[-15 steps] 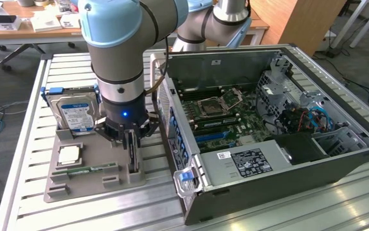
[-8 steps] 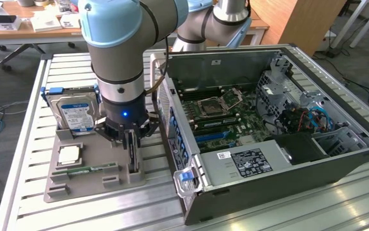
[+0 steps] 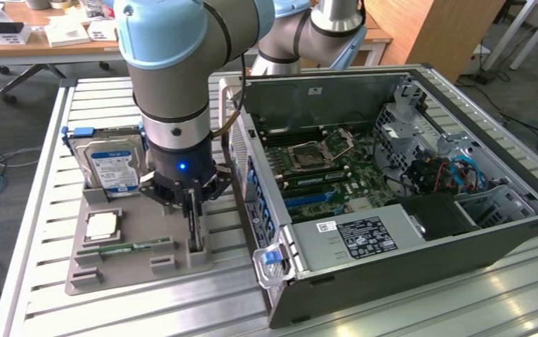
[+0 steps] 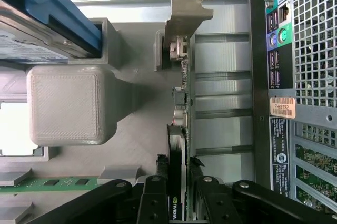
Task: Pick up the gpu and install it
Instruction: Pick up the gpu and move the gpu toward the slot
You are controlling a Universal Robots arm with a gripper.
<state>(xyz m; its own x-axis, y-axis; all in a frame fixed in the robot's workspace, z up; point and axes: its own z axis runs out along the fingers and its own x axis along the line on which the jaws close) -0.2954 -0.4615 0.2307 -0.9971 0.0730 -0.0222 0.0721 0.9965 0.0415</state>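
Slatted metal table (image 3: 35, 232) carries a grey tray (image 3: 138, 270) where the gpu (image 4: 179, 129) stands on edge in its slot. The gripper (image 4: 178, 163) straddles its top edge; whether it clamps, I cannot tell. Beyond sit the open computer case (image 3: 419, 253), then cluttered desks (image 3: 35, 43).

A pale slatted aluminium table (image 3: 100, 105) carries two things in the exterior view. Toward nine o'clock lies a flat grey plastic fixture tray (image 3: 109, 277). Toward three o'clock, just beside it, sits a dark, open-sided metal computer case (image 3: 419, 270). Both rest directly on the slats.
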